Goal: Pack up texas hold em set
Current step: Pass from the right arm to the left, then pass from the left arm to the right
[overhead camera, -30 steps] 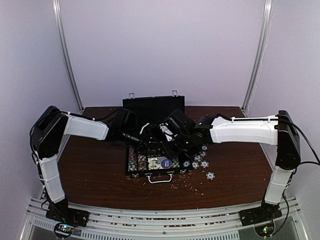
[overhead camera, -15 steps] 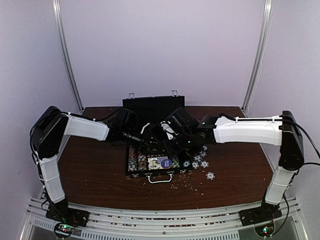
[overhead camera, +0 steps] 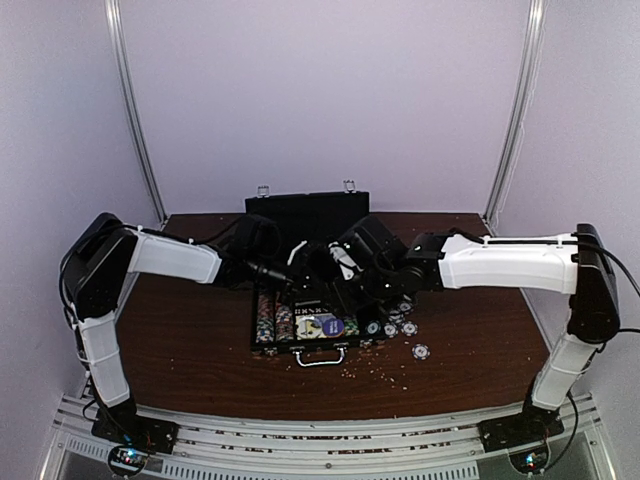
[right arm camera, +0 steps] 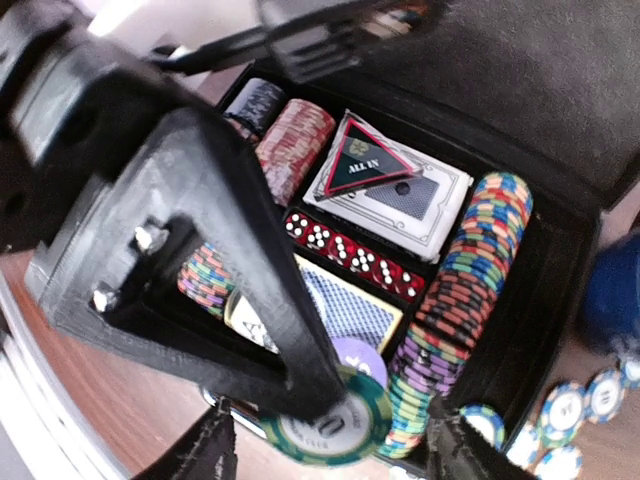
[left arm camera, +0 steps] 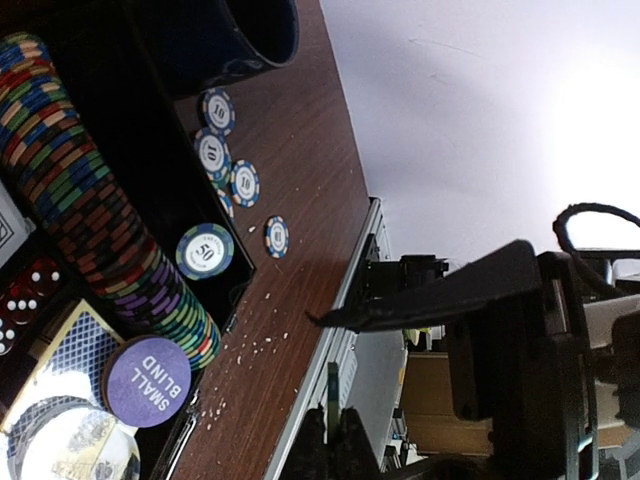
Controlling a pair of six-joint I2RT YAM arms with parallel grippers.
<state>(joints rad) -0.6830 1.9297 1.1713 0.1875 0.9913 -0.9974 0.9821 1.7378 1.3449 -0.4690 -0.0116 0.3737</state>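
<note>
The black briefcase (overhead camera: pixel 262 345) lies open mid-table, its lid (overhead camera: pixel 307 210) upright behind. It holds rows of striped chips (right arm camera: pixel 470 270), card decks (right arm camera: pixel 395 190) and red dice (right arm camera: pixel 355 255). My left gripper (overhead camera: pixel 305 268) hovers over the case, shut on a green chip (right arm camera: pixel 330 425). That chip shows edge-on between its fingertips in the left wrist view (left arm camera: pixel 333 415). My right gripper (overhead camera: pixel 340 272) meets it there. Its jaws stand wide open either side of the green chip, fingertips (right arm camera: pixel 205 450) clear of it. Loose chips (overhead camera: pixel 400 320) lie right of the case.
A dark blue cup (left arm camera: pixel 250 40) stands right of the case, by the loose chips. One chip (overhead camera: pixel 421 351) lies apart nearer the front. Pale crumbs (overhead camera: pixel 365 370) dot the wood before the case. A purple SMALL BLIND disc (left arm camera: pixel 148 380) lies on a deck.
The right arm has shifted slightly to the right, its gripper staying over the case against the left gripper. The left arm has barely moved.
</note>
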